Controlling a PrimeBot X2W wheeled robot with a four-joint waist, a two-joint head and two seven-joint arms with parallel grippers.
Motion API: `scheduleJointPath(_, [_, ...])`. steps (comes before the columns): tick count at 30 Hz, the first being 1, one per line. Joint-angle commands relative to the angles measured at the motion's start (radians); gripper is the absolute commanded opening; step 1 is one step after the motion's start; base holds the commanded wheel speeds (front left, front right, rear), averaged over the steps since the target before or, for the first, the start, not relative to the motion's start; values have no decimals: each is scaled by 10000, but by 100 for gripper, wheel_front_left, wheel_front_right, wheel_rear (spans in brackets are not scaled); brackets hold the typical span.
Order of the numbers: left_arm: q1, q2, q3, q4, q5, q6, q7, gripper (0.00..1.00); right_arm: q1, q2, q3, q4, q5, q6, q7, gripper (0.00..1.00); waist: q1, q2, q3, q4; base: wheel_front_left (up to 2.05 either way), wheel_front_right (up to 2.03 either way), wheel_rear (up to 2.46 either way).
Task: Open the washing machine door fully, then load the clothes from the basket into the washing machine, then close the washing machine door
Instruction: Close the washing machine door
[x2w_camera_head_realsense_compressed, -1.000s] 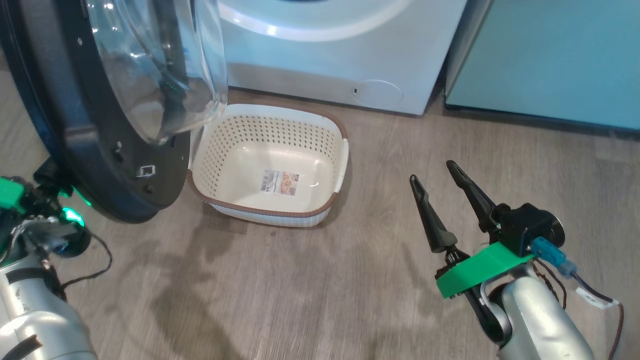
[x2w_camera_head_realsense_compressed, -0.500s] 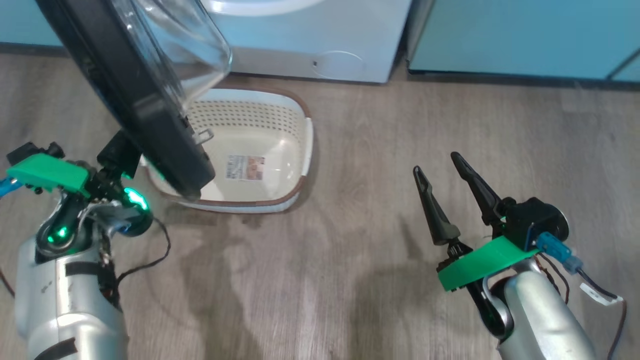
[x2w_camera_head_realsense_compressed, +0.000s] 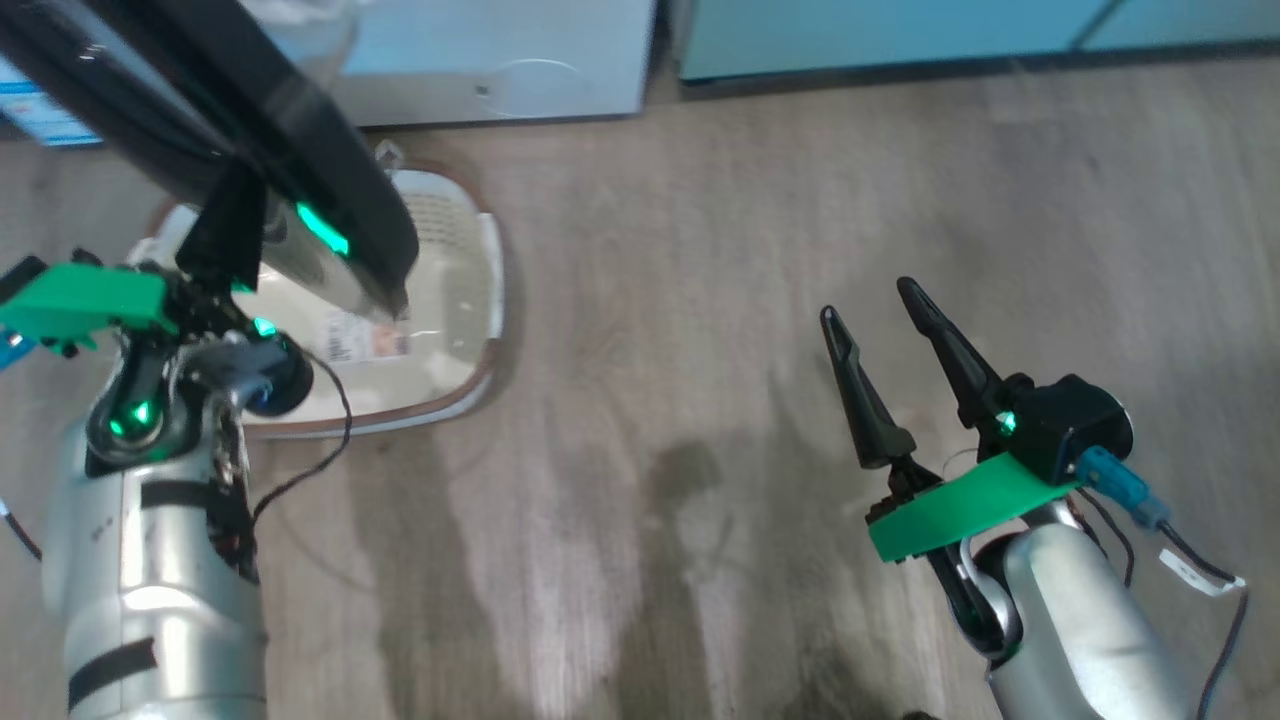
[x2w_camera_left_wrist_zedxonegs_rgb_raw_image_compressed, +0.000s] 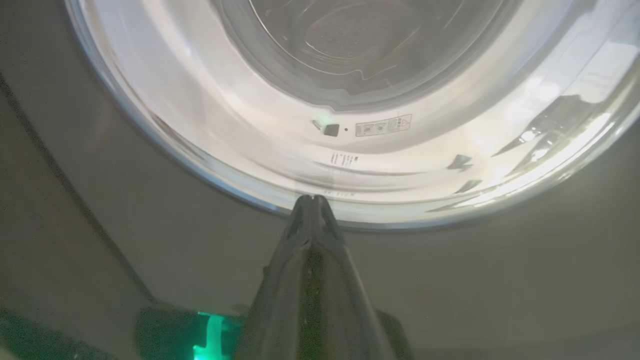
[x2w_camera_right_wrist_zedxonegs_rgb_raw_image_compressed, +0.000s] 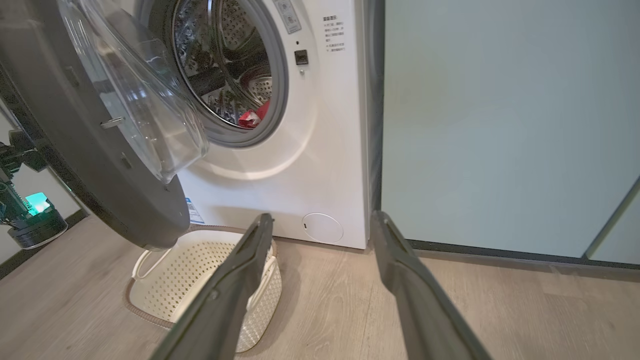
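Observation:
The washing machine door stands partly open, its black rim slanting over the basket. My left gripper is shut with nothing in it; in the left wrist view its tips sit at the door's outer face, where the black rim meets the glass. The cream basket is empty apart from its floor sticker. In the right wrist view, red clothes lie inside the drum of the washing machine. My right gripper hangs open over bare floor, well right of the basket.
Pale teal cabinets stand right of the machine, with a dark plinth at floor level. Wood-look floor spreads in front of the machine and around my right arm. A loose black cable hangs from my left wrist beside the basket.
The whole head view has shifted left, so the camera turned. The door now covers more of the basket, with my shut left gripper still against it. The right gripper has stayed open.

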Motion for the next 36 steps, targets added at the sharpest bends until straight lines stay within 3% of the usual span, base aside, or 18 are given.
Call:
scheduleJointPath(1, [-397, 205, 152, -280, -39, 32, -78, 0, -234, 113, 246, -368, 79, 0, -93, 100, 0, 0, 226, -537, 0, 0, 0])
scheduleJointPath(10, [-1205, 373, 634, -233, 68, -35, -1106, 0, -100, 121, 256, -533, 688, 0, -93, 100, 0, 0, 483, -2013, 0, 0, 0])
scheduleJointPath(22, [-3062, 976, 1130, 747, 696, 228, -2897, 0, -6, 123, 423, -631, 1310, 0, -93, 100, 0, 0, 921, -3685, 0, 0, 0])
scheduleJointPath(27, [-3774, 1102, 1082, 1355, 868, 185, -3190, 0, 163, 123, 199, -701, 1435, 0, -93, 100, 0, 0, 989, -3868, 0, 0, 0])
scheduleJointPath(36, [-4826, 1371, 854, 3011, 1240, -280, -3510, 0, 455, 123, -82, -843, 1505, 0, -93, 100, 0, 0, 956, -3932, 0, 0, 0])
